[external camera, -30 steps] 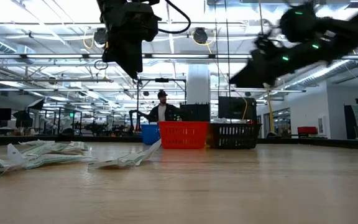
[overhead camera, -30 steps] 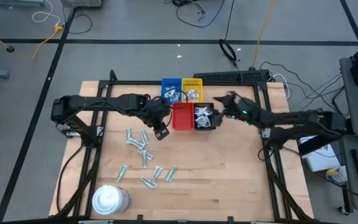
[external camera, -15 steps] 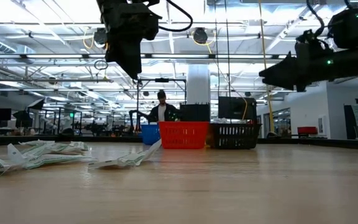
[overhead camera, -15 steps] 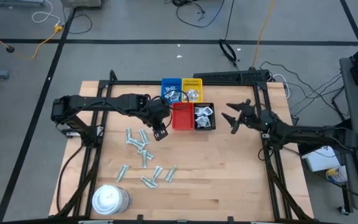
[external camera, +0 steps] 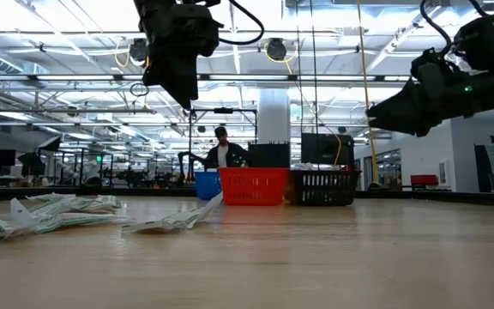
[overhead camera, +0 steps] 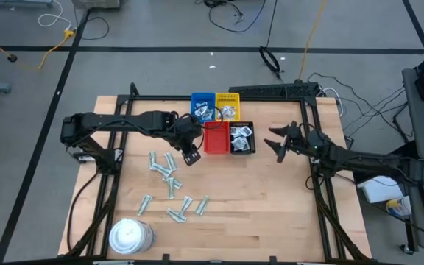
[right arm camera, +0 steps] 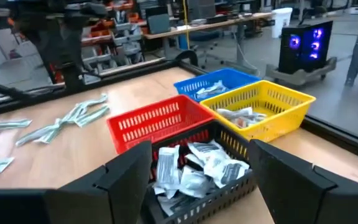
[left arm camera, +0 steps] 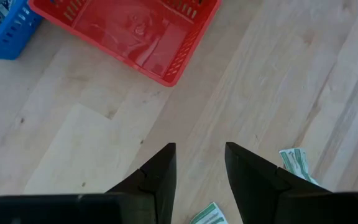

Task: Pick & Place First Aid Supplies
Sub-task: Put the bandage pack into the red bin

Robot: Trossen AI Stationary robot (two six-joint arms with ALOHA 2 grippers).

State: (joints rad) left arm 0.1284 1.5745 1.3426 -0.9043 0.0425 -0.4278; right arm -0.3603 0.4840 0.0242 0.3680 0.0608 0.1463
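Several first aid supplies, narrow pale green strips (overhead camera: 169, 177), lie loose on the wooden table; in the low view they rest flat at the left (external camera: 54, 213). White packets fill the black tray (overhead camera: 242, 138) and lie in the blue tray (overhead camera: 202, 107) and yellow tray (overhead camera: 228, 106). The red tray (overhead camera: 213, 138) shows no packets. My left gripper (overhead camera: 191, 157) hangs open above the bare wood (left arm camera: 199, 155) just near-left of the red tray, nothing between its fingers. My right gripper (overhead camera: 279, 144) stands open and level, right of the black tray (right arm camera: 197, 171), clear of it.
A big round white tub (overhead camera: 129, 235) stands at the table's near left corner. A dark frame rail (overhead camera: 311, 140) borders the table. Bare wood lies across the near right part. A person (external camera: 222, 148) stands in the room beyond the far edge.
My right gripper has drawn back from over the black tray toward the table's right edge and has sunk a little, staying open. My left gripper and the packets have kept still.
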